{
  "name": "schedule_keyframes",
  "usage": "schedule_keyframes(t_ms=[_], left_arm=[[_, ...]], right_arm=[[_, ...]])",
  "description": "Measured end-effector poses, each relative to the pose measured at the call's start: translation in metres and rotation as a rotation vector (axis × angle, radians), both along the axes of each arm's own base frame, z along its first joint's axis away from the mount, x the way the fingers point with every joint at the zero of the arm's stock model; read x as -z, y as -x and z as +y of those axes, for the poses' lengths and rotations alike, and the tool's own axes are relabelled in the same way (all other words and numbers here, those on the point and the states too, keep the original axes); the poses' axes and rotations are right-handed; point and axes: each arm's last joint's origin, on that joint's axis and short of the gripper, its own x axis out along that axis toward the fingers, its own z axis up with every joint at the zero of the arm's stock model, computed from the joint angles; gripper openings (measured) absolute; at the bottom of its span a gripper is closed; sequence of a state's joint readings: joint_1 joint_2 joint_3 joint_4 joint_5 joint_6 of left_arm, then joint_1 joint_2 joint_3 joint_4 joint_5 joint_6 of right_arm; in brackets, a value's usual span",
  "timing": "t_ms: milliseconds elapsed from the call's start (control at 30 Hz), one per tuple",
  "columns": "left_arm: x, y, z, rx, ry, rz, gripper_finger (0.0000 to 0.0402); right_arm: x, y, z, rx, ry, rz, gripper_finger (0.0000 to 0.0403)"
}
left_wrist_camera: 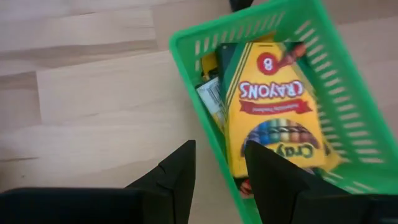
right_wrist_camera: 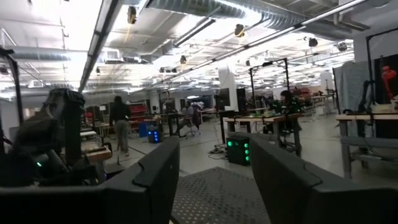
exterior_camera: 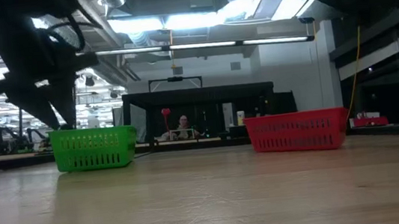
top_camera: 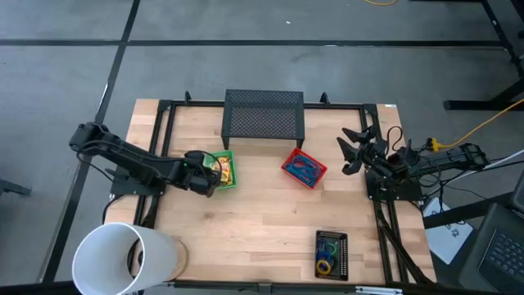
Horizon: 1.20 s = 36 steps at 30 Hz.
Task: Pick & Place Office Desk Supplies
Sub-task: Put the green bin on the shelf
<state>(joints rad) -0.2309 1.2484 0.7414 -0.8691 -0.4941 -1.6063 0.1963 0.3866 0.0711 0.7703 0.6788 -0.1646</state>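
Left wrist view: crayon box [left_wrist_camera: 273, 118] marked "8 CRAYONS" in green tray [left_wrist_camera: 348, 93], left gripper [left_wrist_camera: 221, 171] jaws apart, empty.

Bare wood between green tray [top_camera: 227, 170] and red tray [top_camera: 304, 167] (passable).

— Anything readable on the counter?
— Only on the yellow crayon box [left_wrist_camera: 273, 118] in the green tray [left_wrist_camera: 354, 106]: "8" near one end, "CRAYONS" on a red band, and part of a "Cra…" brand word.
— Elsewhere?
— Nothing legible.
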Motion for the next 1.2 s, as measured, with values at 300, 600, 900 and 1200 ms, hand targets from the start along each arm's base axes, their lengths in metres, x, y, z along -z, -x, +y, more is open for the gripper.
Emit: schedule_keyframes(t_ms=[300,600,900,1200], left_arm=[[0.016,-0.010,0.011,-0.043,0.032,0.089,0.0139],[0.023,-0.015,0.016,-0.030,0.013,0.122,0.0135],[0.023,-0.018,0.017,0.047,0.032,0.134,0.0031],[0.013,-0.022,0.016,0.086,0.030,0.135,0.0004]], right_arm=[[-0.001,0.000,0.001,-0.036,0.015,-0.014,0.0189],[-0.001,0.000,0.001,-0.036,0.015,-0.014,0.0189],[-0.001,0.000,0.001,-0.036,0.016,-0.014,0.0189],[-0.001,0.000,0.001,-0.036,0.016,-0.014,0.0189]])
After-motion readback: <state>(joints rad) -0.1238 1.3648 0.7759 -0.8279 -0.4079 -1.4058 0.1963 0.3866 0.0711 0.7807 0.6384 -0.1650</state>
